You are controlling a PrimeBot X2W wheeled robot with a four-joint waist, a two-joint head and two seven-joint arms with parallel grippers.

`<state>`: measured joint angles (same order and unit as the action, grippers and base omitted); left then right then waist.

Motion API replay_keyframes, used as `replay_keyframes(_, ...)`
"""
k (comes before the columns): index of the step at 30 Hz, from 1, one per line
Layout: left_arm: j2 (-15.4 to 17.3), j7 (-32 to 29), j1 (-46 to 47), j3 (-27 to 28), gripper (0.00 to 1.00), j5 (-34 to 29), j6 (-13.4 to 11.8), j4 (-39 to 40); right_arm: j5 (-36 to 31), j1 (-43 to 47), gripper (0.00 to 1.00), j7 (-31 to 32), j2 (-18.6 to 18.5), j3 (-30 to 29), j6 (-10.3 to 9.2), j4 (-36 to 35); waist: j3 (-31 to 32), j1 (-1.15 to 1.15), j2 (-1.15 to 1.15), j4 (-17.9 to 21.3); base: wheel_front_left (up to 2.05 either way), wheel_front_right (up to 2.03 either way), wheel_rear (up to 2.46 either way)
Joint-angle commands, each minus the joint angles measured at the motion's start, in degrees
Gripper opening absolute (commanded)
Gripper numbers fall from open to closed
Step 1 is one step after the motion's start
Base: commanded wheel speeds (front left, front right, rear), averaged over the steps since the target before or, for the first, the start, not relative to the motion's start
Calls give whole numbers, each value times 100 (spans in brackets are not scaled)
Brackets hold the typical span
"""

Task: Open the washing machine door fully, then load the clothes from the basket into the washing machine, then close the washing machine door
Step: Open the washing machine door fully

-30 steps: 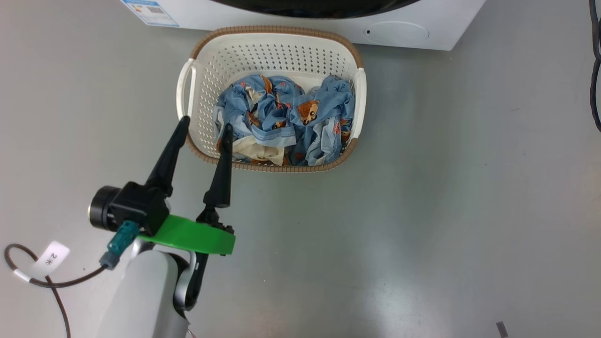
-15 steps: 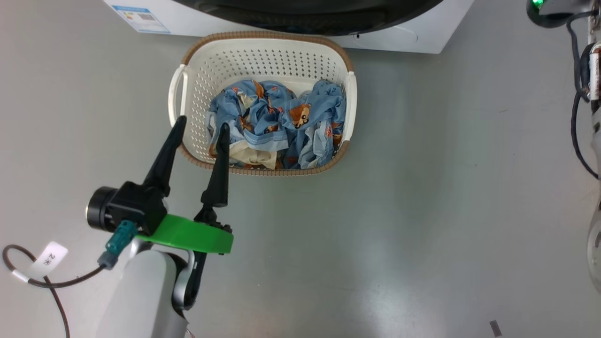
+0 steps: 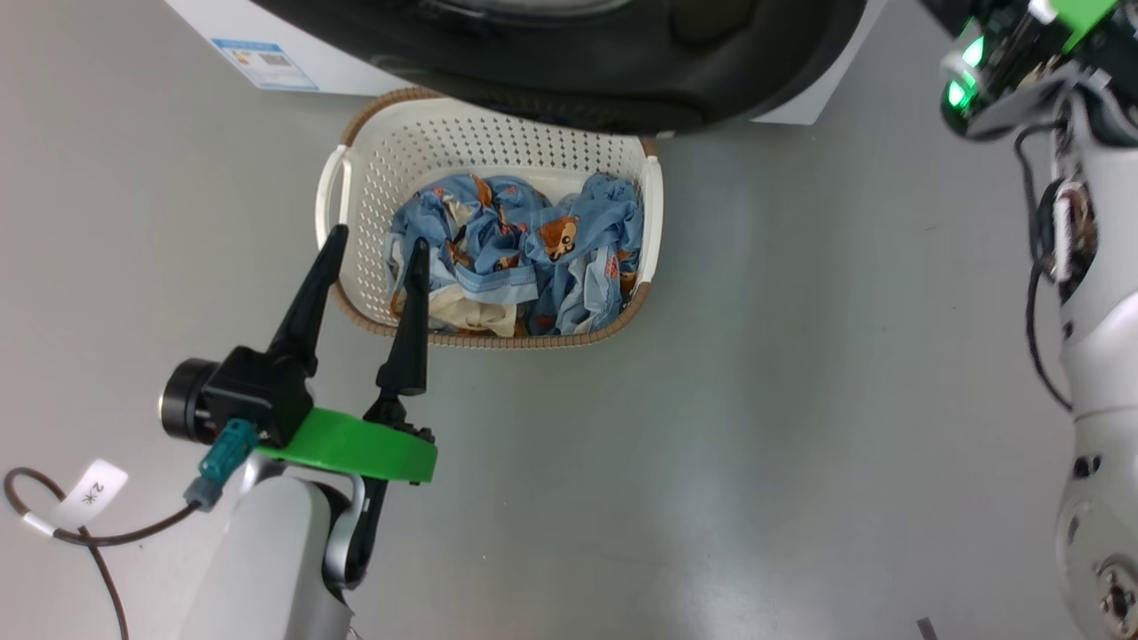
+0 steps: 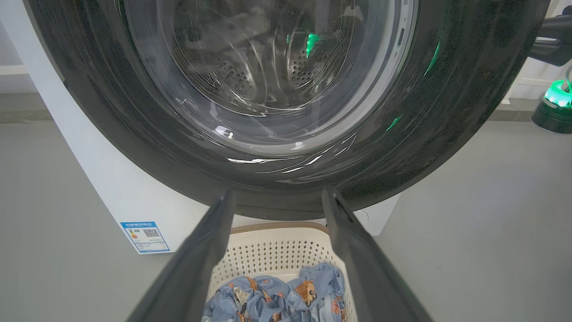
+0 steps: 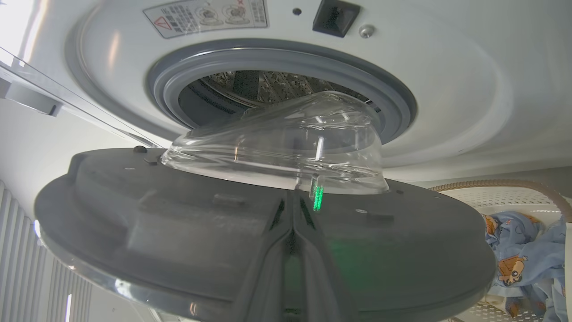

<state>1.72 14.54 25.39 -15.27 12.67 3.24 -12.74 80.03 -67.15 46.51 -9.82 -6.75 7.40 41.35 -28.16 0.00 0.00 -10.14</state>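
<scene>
The washing machine (image 3: 213, 27) stands at the top of the head view. Its glossy black door (image 3: 569, 62) hangs partly open over the far rim of the basket (image 3: 356, 169). The blue printed clothes (image 3: 516, 258) lie inside the basket. My left gripper (image 3: 377, 240) is open, its tips above the basket's near-left corner. The left wrist view faces the door's outer side (image 4: 111, 112) between the open left gripper (image 4: 278, 197). My right gripper (image 5: 293, 197) is shut, its tip at the door's grey inner face (image 5: 178, 232) below the glass bowl (image 5: 277, 143).
Behind the door, the steel drum (image 5: 268, 89) and rubber seal (image 5: 286, 58) are exposed. My right arm (image 3: 1093, 356) reaches up the right edge of the head view. A blue label (image 4: 145, 236) marks the machine's lower front. Grey floor (image 3: 756, 400) surrounds the basket.
The door has swung outward, now reaching over the basket's far rim. The head camera has shifted, and my right arm has come into view. The left gripper keeps its place and stays open.
</scene>
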Motion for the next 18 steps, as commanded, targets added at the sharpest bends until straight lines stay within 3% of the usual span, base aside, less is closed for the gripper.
replay_keyframes(1, 116, 46, -45, 190, 100, -63, -3, 110, 109, 175, 0, 105, 212, 66, 9, -231, 49, 0, 0, 28, 0, 0, 0)
replay_keyframes(18, 116, 46, -308, 243, 100, -147, 17, 14, 381, 1677, 0, 422, 648, 444, 9, -1528, 484, 0, 0, 208, 0, 0, 0)
